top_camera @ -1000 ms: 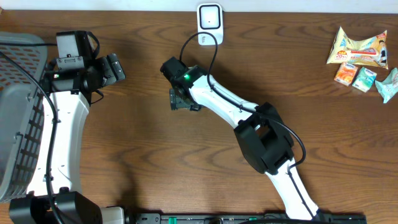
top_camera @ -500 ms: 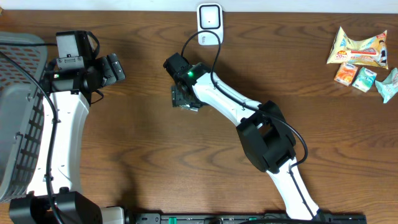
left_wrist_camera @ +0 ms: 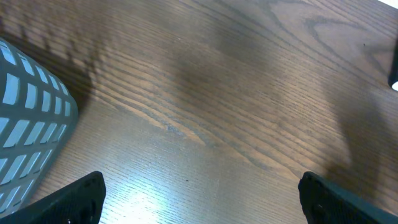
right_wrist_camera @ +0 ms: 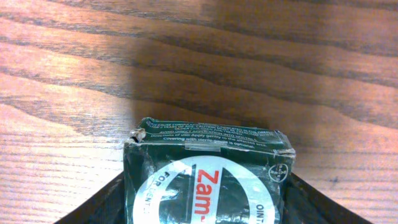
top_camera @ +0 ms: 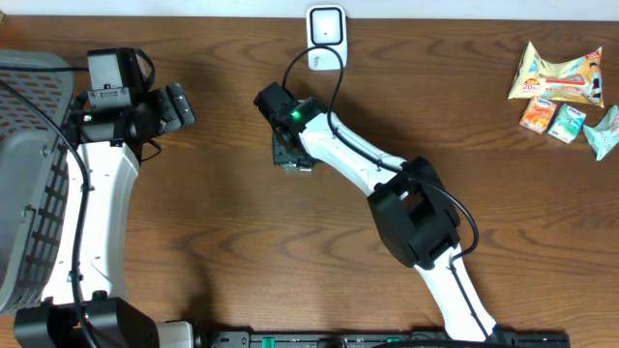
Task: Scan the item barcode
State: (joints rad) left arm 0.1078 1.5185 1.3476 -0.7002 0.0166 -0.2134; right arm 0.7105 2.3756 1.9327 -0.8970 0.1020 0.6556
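**Box between the jaws, scanner just beyond**

The right pincer (right_wrist_camera: 204, 202) stands over the box (right_wrist_camera: 205, 140), a dark green carton lying on the bench (top_camera: 193, 242) near the middle. One jaw is on each side wall. They sit close against the card, but I cannot tell whether they already press it.

The step in hand, as I judge it, is the grasp. The box's top edge is dented and torn at one corner, so the card will likely give. A firm squeeze low on the walls should hold it, and more force would probably only buckle it.

The grip should be square, so that the box does not twist when lifted. No barcode shows on the faces in view, so it is probably underneath or on a hidden side. The jaws should stay off that face.

The left pincer (left_wrist_camera: 202, 199) is released, jaws wide with nothing between them, well apart from the box. The basket (top_camera: 24, 164) sits beside that arm.

Beyond the box, at the far edge, stands the white scanner (top_camera: 326, 29). The carry is short: lift clear of the bench, then turn the barcode face toward it and hold steady. Snack packs (top_camera: 566, 87) lie in the far right corner, well out of the way.
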